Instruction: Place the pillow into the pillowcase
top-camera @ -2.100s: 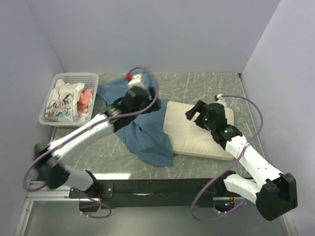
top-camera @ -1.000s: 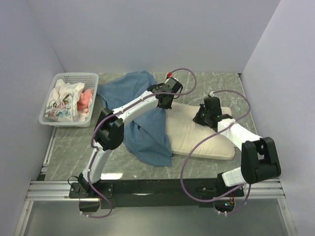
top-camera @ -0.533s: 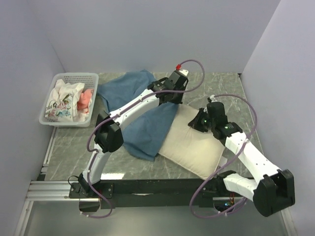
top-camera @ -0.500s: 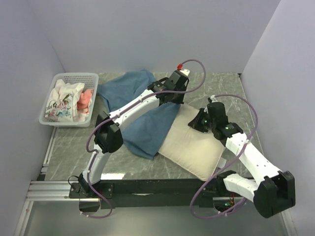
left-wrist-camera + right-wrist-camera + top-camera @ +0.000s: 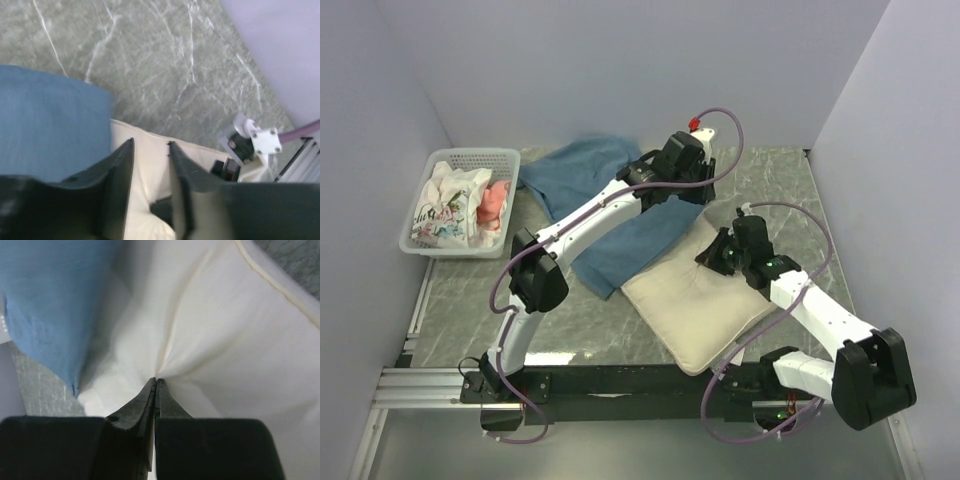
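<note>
Basket (image 5: 470, 152) of white perforated plastic sits far left, holding crumpled white and pink cloths (image 5: 455, 205). One muted-blue pillowcase (image 5: 620, 235), soft and wrinkled, lies spread on the grey marbled surface (image 5: 760, 180). Its right edge touches one plump cream pillow (image 5: 695, 305), which lies at an angle right of centre. The left hand (image 5: 150, 142) hovers over that meeting edge, its two fingers slightly spread. The right hand (image 5: 156, 381) is pressed together, pinching puckered fabric near the pillow's far end.
</note>
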{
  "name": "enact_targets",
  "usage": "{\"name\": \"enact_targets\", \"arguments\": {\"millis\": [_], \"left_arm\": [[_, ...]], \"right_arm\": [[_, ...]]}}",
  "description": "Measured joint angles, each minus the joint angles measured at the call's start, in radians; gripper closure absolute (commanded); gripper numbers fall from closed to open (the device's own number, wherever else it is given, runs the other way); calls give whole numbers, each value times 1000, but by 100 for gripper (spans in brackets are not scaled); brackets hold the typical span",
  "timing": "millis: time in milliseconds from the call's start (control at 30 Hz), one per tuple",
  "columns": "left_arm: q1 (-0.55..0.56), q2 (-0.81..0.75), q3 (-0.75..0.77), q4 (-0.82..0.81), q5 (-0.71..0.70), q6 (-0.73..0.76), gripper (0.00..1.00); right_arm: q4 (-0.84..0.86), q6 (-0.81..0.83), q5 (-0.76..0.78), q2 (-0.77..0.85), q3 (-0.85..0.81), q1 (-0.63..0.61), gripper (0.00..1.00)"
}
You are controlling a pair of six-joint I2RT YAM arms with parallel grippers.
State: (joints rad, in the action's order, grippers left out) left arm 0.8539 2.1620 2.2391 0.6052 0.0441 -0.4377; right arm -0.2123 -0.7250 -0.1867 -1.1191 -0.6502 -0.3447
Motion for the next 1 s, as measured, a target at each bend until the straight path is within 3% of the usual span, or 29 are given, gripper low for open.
{"name": "enact_targets", "arguments": {"millis": [33, 100, 133, 333, 433, 500, 633, 800, 1000], "left_arm": [[0, 0, -10, -3, 2, 3, 31], [3, -3, -42, -16, 3, 4, 23], [3, -5, -61, -19, 1, 5, 19], [2, -42, -177, 2, -100, -14, 14], [-1, -130, -290, 19, -219, -37, 14], [-3, -212, -384, 26, -290, -52, 14], [-10, -380, -596, 3, -377, -93, 7], [-14, -698, -993, -69, -399, -185, 1], [-60, -1055, -1318, -162, -407, -347, 1]], "right_arm": [[13, 1, 3, -16, 0, 0, 86], [23, 4, 11, -38, 0, 0, 74], [18, 9, 11, -41, 0, 0, 61], [-22, 37, 51, 42, -24, -5, 20], [-70, 43, 99, 154, -24, -5, 7], [-105, 30, 132, 254, -13, -5, 1], [-185, 11, 142, 397, 6, -6, 0], [-236, 61, 115, 470, 58, -41, 0], [-257, 114, 243, 315, 9, -343, 0]]}}
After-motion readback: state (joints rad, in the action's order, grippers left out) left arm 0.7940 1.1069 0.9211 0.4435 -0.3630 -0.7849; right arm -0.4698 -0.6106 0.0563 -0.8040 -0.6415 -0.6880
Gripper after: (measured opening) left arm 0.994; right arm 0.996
